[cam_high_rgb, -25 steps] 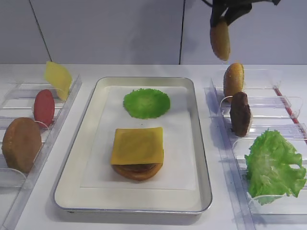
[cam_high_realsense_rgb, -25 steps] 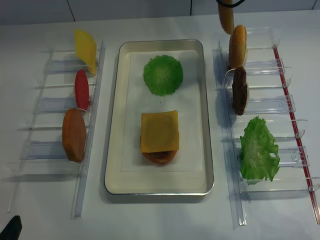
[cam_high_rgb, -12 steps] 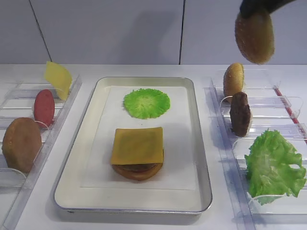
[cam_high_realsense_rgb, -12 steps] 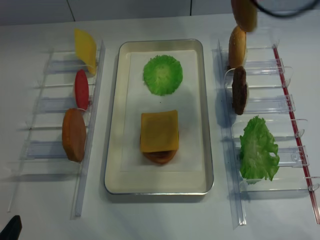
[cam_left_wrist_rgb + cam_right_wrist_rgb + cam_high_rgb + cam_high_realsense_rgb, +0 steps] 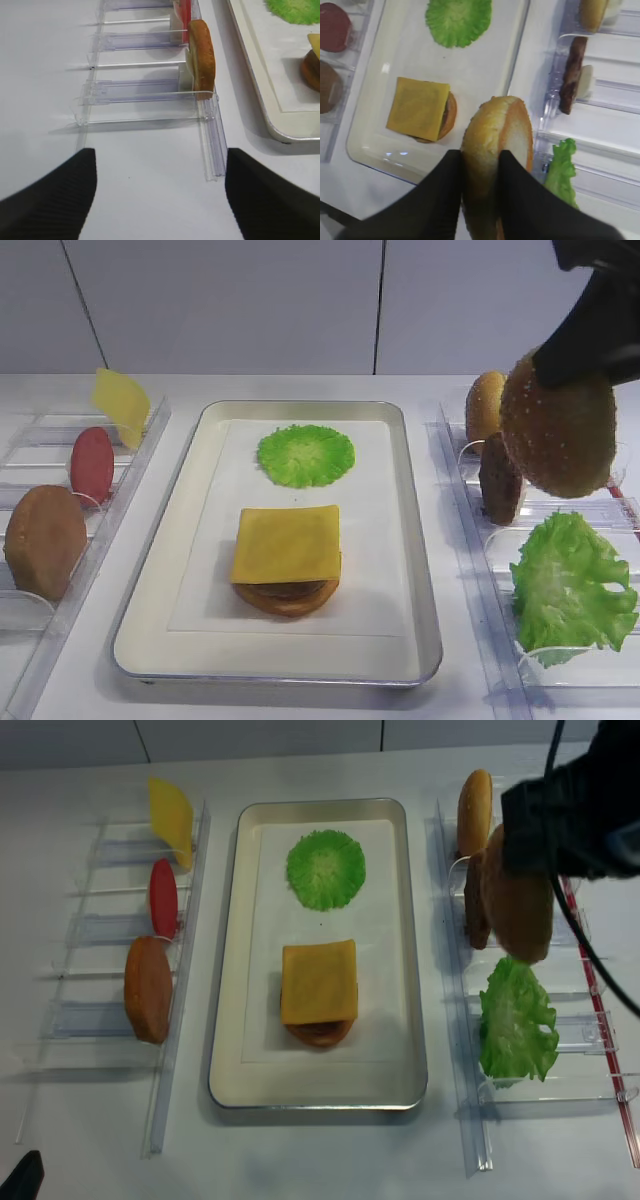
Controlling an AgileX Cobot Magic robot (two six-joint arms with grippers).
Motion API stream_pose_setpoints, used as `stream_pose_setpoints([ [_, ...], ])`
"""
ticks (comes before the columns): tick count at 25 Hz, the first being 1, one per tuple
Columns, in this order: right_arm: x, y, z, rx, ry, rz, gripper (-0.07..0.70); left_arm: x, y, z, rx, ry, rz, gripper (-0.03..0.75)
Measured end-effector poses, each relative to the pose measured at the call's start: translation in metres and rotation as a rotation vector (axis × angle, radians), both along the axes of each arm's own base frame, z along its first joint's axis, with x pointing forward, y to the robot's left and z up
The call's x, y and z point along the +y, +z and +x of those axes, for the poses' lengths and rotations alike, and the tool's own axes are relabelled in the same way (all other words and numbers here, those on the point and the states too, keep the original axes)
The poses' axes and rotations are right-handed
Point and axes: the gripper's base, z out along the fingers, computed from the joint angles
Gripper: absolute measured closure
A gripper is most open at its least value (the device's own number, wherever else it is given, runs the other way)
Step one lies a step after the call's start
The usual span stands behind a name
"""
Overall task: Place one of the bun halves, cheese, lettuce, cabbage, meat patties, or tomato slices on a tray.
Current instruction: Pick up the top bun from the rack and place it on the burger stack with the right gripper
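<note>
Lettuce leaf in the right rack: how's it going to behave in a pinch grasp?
Probably floppy: the lettuce is a thin ruffled leaf sagging against its clear rack, so it may droop or fold when lifted. Likely light for its size. Crinkled edges could snag the rack divider; a pinch near the middle seems safer.
</note>
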Motion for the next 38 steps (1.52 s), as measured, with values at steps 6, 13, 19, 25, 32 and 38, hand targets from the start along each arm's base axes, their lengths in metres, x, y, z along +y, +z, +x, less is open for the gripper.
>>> stream_pose_setpoints([
  [6, 0.011, -0.016, -0.004, -0.023, 0.071, 0.135, 0.432, 0.000, 0.000, 0.000, 0.000, 0.000, 0.000, 0.223],
  [13, 0.012, -0.030, 0.026, -0.010, 0.106, 0.465, 0.433, 0.000, 0.000, 0.000, 0.000, 0.000, 0.000, 0.223],
  [19, 0.000, -0.055, 0.063, 0.020, 0.118, 0.786, 0.433, 0.000, 0.000, 0.000, 0.000, 0.000, 0.000, 0.223],
  [25, 0.014, -0.101, 0.094, 0.110, 0.090, 0.850, 0.433, 0.000, 0.000, 0.000, 0.000, 0.000, 0.000, 0.223],
  [32, 0.056, -0.130, 0.096, 0.200, 0.173, 0.874, 0.434, 0.000, 0.000, 0.000, 0.000, 0.000, 0.000, 0.223],
  [38, 0.063, -0.158, 0.104, 0.279, 0.142, 0.856, 0.434, 0.000, 0.000, 0.000, 0.000, 0.000, 0.000, 0.223],
])
